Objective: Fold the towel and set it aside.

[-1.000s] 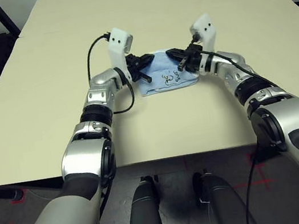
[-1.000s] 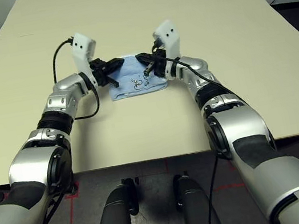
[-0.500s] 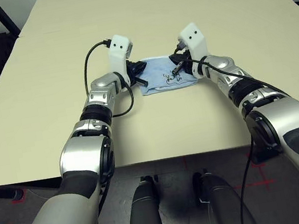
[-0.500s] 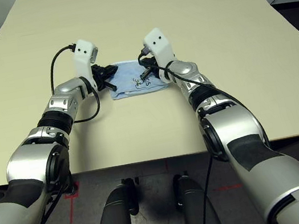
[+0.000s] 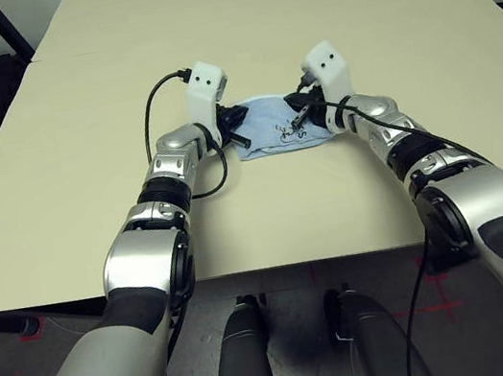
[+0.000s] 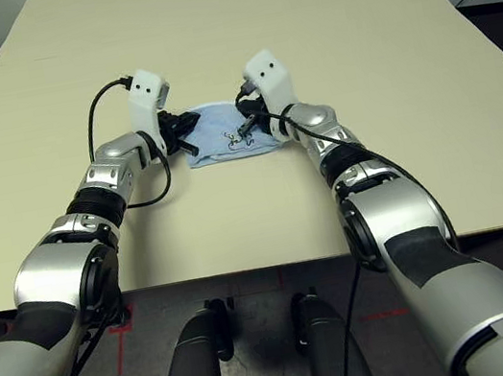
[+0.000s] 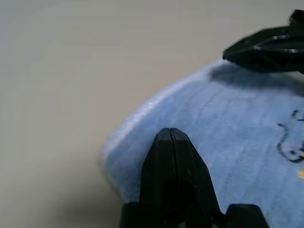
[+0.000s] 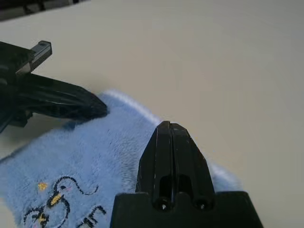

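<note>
Towel (image 5: 279, 132) folded on bare table (image 5: 301, 23) | left gripper (image 7: 171, 133), right gripper (image 8: 166, 127) closed, empty, flanking it

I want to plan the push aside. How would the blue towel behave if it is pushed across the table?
The towel looks like soft terry, so it would probably bunch rather than slide stiffly. Its folded layers may shift apart. It seems light and unlikely to roll on the table.

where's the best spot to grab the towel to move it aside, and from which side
Probably the towel at its two short side edges, one gripper coming in from each side. It lies flat as a folded, layered pad on the table, so pinching an edge catches all layers. The left gripper and right gripper, both shut, already sit at those ends.
</note>
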Tool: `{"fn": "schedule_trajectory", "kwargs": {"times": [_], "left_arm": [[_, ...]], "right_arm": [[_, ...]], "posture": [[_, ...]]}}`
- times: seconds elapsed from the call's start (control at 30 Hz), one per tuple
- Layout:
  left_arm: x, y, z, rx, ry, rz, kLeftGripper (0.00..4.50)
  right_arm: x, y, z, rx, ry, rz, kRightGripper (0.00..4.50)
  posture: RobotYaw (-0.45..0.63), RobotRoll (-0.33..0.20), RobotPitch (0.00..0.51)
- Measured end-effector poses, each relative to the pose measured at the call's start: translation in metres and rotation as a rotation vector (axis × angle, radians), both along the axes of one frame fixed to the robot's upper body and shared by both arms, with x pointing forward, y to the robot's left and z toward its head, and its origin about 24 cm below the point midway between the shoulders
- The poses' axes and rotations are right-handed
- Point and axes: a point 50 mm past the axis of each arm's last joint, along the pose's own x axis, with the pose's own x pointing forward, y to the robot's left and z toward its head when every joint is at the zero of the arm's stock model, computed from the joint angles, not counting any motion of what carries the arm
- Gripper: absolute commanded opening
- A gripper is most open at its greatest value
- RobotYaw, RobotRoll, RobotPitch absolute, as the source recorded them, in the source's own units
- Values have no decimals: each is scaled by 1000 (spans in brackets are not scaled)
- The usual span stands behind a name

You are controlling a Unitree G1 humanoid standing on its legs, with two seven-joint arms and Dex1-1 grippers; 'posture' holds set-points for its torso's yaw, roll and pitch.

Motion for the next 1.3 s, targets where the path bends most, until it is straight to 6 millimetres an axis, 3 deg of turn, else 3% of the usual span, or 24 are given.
{"fn": "schedule_trajectory", "kwargs": {"times": [0.23,0.33,0.43,0.57,0.77,0.87,1.2,1.3], "left_arm": [[-23,30,15,-39,-81,-157,57],[-38,46,23,-20,-133,-195,57],[-47,60,16,25,-131,-201,57],[-55,61,0,50,-88,-246,57],[-67,64,7,70,-102,-304,57],[-72,65,-2,85,-79,-311,643],[-77,55,6,95,-117,-341,4411],[-78,54,8,94,-120,-345,4490]], "right_arm": [[-13,-39,21,48,-107,144,0],[-21,-55,17,7,-86,225,0],[-28,-68,11,-66,-72,270,0],[-35,-72,5,-136,-51,357,0],[-48,-90,-13,-276,43,436,0],[-51,-92,-21,-291,73,435,703],[-48,-98,-12,-138,111,368,4338],[-49,-102,-14,-80,165,354,4473]], "posture": [[31,0,182],[36,0,181],[38,0,181],[36,0,179],[30,0,175],[30,0,174],[33,0,171],[38,0,168]]}}
